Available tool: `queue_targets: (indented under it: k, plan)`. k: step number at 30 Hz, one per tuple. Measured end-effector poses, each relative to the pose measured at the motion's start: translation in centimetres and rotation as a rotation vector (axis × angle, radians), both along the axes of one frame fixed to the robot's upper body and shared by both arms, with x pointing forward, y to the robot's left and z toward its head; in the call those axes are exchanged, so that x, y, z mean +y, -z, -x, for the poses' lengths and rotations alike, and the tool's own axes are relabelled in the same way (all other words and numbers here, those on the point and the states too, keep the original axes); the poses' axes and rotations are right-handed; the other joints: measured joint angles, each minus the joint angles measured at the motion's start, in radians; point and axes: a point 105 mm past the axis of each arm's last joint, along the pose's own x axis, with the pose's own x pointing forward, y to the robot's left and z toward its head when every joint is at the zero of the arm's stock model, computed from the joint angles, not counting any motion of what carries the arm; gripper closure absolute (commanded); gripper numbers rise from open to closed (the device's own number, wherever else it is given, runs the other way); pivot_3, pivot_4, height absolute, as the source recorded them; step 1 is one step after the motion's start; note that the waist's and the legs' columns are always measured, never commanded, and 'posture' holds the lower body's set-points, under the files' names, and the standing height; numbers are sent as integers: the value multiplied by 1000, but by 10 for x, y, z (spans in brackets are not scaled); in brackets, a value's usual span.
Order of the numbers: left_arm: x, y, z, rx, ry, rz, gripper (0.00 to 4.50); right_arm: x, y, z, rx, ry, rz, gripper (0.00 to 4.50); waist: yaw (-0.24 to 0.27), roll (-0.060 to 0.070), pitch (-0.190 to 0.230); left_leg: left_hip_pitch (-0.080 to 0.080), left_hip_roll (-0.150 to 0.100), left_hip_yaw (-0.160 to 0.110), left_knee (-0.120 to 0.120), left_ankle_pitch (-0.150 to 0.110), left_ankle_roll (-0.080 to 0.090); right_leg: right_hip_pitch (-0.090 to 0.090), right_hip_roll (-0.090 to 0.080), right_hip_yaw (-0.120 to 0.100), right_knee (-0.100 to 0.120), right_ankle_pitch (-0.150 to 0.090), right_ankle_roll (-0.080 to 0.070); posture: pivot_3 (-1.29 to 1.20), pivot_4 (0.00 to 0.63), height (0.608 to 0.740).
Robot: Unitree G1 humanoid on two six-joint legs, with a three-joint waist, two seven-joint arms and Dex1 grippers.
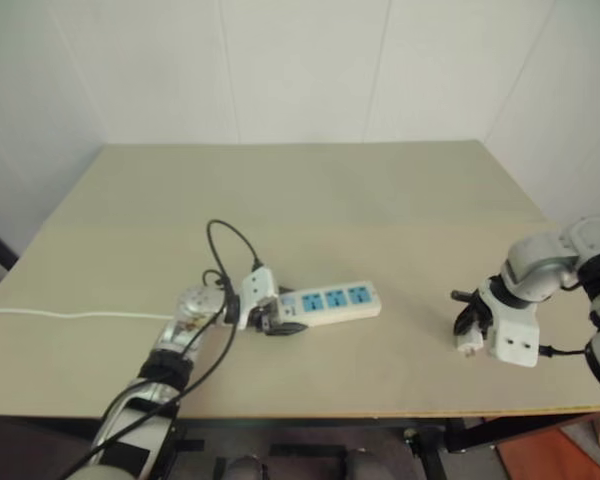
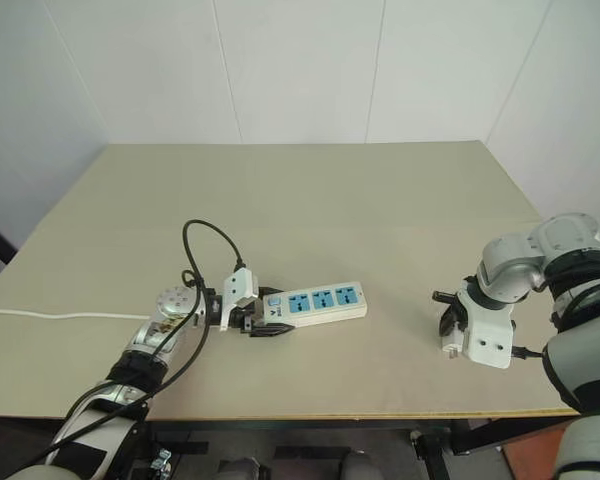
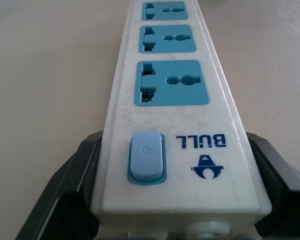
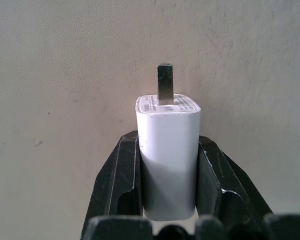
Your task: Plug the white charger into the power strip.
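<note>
The power strip point(image 2: 315, 303) is a long white bar lying flat on the beige counter point(image 2: 310, 200), about midway across and near the front edge. Three blue socket panels sit in a row along its top, all unoccupied, with a pale blue switch and a dark blue "BULL" logo at its left end. That switch end is clamped between black jaws. The white charger point(image 4: 167, 155) is a small rounded white block, well apart to the right, pinched by its sides, prongs pointing sideways toward the counter's front edge.
</note>
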Motion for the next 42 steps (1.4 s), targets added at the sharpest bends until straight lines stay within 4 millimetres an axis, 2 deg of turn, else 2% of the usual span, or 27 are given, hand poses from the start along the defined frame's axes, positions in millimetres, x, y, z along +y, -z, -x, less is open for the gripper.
queue_targets:
  k: [2, 9, 10, 21, 27, 35, 42]
  plan:
    - [1, 0, 0, 0, -2, -1, 1177, 1, 1, 0, 1, -8, -1, 2408, -3, 0, 0, 0, 0, 0, 0, 0, 0, 0, 0, 0, 0, 0, 0, 0, 150, 740]
    - [2, 0, 0, -3, -7, -2, 1177, 9, 1, -4, -17, -49, -42, 212, -4, 0, 0, 1, 0, 0, 0, 0, 0, 0, 0, 0, 0, 0, 0, 0, 150, 740]
    - [2, 0, 0, -3, -8, -1, 1177, 10, 1, -5, -18, -53, -50, 43, -4, -1, 0, 1, 0, 0, 0, 0, 0, 1, 0, 0, 1, 0, 0, 0, 150, 740]
    - [3, 0, 0, -1, -11, 1, 1177, 8, 2, -7, -24, -59, -51, 43, -7, -2, -1, 1, 0, 0, 0, 0, 0, 1, 0, 0, 1, 0, 0, 0, 150, 740]
    - [3, 0, 1, 3, -3, -1, 1177, -6, -5, -9, -41, -21, 4, 43, -7, -1, -1, 1, 0, 0, -2, 0, 0, -1, 0, 1, 1, -1, -1, 0, 150, 740]
    - [2, 0, -1, 10, 2, -3, 1177, -8, -12, -10, -55, -11, -2, 43, -7, -1, -1, 1, 0, 0, -2, 0, 0, -1, 0, 1, 1, -1, -1, 0, 150, 740]
    - [2, 0, -2, 14, 6, -5, 1177, -6, -36, -15, -105, -12, -13, 43, -7, 0, -1, 1, 0, 0, -2, 0, 0, -1, 0, 1, 1, -1, -1, 0, 150, 740]
